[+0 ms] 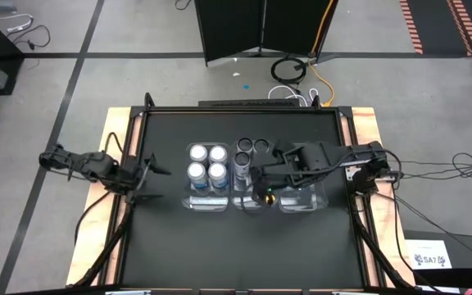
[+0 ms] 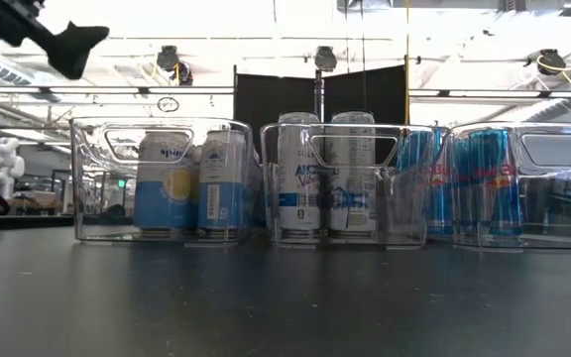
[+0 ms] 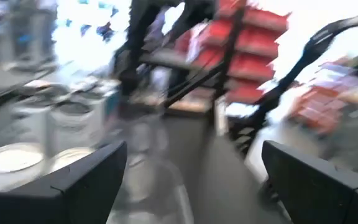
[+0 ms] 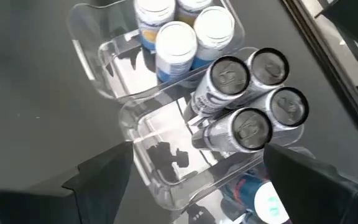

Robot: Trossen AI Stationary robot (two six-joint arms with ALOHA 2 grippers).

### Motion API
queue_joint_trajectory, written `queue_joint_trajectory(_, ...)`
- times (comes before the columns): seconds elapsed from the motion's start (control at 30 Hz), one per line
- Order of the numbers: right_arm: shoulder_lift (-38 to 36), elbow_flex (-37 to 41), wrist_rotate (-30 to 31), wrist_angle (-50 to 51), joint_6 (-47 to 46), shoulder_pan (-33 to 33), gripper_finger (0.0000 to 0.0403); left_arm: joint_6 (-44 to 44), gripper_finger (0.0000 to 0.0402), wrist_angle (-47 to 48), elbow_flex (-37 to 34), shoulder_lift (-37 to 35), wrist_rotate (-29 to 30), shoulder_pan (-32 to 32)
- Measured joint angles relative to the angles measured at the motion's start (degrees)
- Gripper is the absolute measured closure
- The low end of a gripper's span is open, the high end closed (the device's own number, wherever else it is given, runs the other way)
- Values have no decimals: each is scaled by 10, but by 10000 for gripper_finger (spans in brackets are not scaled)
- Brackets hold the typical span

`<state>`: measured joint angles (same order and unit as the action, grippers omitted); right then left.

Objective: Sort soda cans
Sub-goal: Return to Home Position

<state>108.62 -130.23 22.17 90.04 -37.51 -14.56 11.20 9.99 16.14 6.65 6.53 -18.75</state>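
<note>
i see right gripper (image 4: pixel 197 149) fingers spread wide, empty, over centre bin (image 4: pixel 166 186) | left gripper (image 3: pixel 192 146) also spread, empty, near table (image 1: pixel 220 246) left edge | white-topped cans (image 1: pixel 207 164) in left bin (image 2: pixel 92 178) | silver cans (image 4: pixel 253 93) in centre | blue cans (image 2: pixel 464 178) in right bin (image 2: pixel 553 188)

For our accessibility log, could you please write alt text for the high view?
Three clear bins in a row mid-table hold cans. The open right gripper hangs over the centre bin; the open left gripper sits left of them.
</note>
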Motion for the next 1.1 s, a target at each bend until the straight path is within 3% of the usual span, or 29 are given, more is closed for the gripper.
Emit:
queue_joint_trajectory(0.1, 0, 0, 0, 0, -13, -8, 49, 8, 20, -27, -50, -67, -38, 16)
queue_joint_trajectory(0.47, 0, 0, 3, -5, -52, -10, 50, -25, 20, -15, -64, -66, -67, 105)
queue_joint_trajectory(0.67, 0, 0, -16, -6, -117, -11, 50, -12, 20, -166, -158, -66, -123, 134)
queue_joint_trajectory(0.73, 0, 0, -32, -9, -131, -12, 50, -12, 20, -147, -157, -63, -132, 145)
queue_joint_trajectory(0.9, 0, 0, -62, -9, -134, -14, 50, -42, 20, -118, -157, -66, -113, 178)
queue_joint_trajectory(1.1, 0, 0, -64, -21, -61, -13, 50, -40, 20, -118, -158, -63, -14, 196)
